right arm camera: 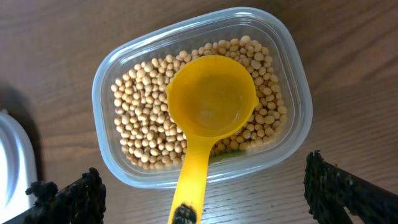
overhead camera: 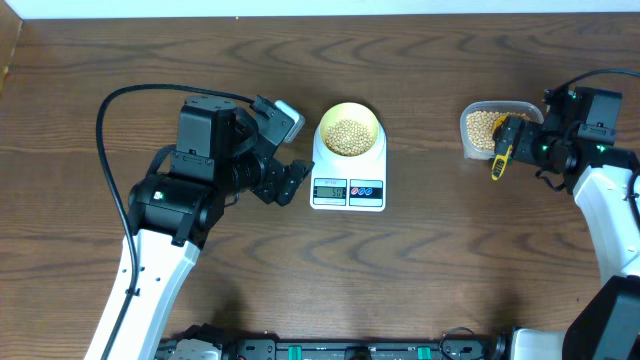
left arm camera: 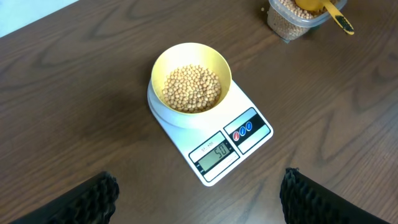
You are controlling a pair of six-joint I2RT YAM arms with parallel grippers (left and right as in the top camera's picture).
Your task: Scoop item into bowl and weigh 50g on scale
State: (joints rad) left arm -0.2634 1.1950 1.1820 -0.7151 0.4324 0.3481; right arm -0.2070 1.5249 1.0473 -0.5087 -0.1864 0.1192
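Observation:
The pale yellow bowl point(overhead camera: 348, 128) point(left arm camera: 191, 59) stands on the white scale point(overhead camera: 347, 191) point(left arm camera: 186, 134), holding a heap of tan beans point(left arm camera: 191, 88). The display reads about 50. My left gripper point(overhead camera: 289, 150) point(left arm camera: 199, 196) hovers just left of the scale, open and empty. The right gripper point(overhead camera: 514, 142) point(right arm camera: 205, 183) is open over the near edge of the clear tub point(overhead camera: 470, 138) point(right arm camera: 292, 74) of beans point(right arm camera: 140, 127). A bright yellow scoop point(overhead camera: 499, 160) point(right arm camera: 211, 102) lies empty on those beans. Its handle points out between my right fingers, which do not touch it.
The tub sits at the right of the brown wooden table point(overhead camera: 420, 270). The left arm's black cable point(overhead camera: 110, 150) loops over the left side of the table. The table's far edge point(overhead camera: 300, 14) runs behind the scale.

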